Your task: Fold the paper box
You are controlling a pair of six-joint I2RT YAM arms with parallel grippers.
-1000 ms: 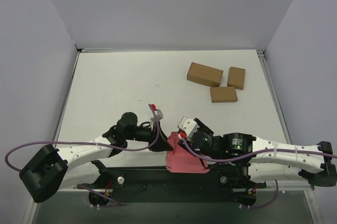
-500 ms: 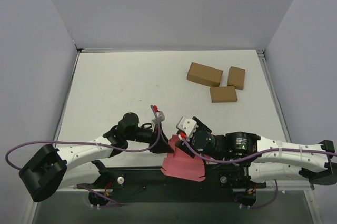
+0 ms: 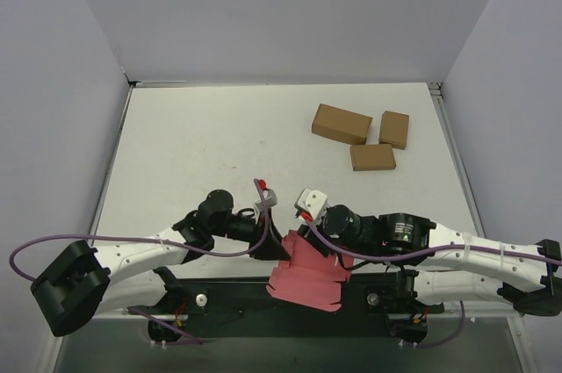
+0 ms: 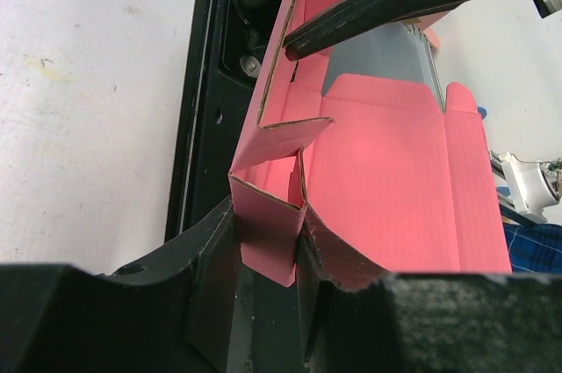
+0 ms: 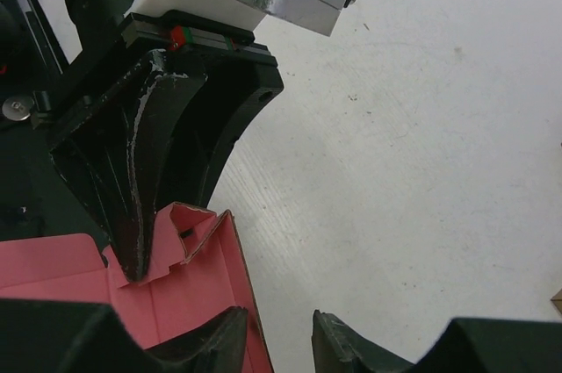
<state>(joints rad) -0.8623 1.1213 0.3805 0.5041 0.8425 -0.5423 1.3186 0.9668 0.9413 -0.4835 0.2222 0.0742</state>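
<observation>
The pink-red paper box (image 3: 307,275) is a half-formed card sheet hanging over the table's near edge, between the two arms. My left gripper (image 3: 279,246) is shut on a folded corner flap of the paper box (image 4: 386,180); both fingers (image 4: 211,250) press that flap. My right gripper (image 3: 307,233) reaches in from the right. Its jaws (image 5: 279,333) stand apart astride the upright side wall of the paper box (image 5: 184,294). The wall lies against the left finger, and bare table shows before the right one. The left gripper's black finger (image 5: 140,180) shows in the right wrist view.
Three brown cardboard boxes (image 3: 341,124) (image 3: 394,129) (image 3: 372,157) lie at the back right. The black base rail (image 3: 237,292) runs along the near edge under the paper box. Grey walls bound the white table (image 3: 219,145) at left, back and right.
The paper box has swung further out over the near rail. My right gripper shifted slightly left and back along it, and its jaws have narrowed. The left gripper keeps its hold.
</observation>
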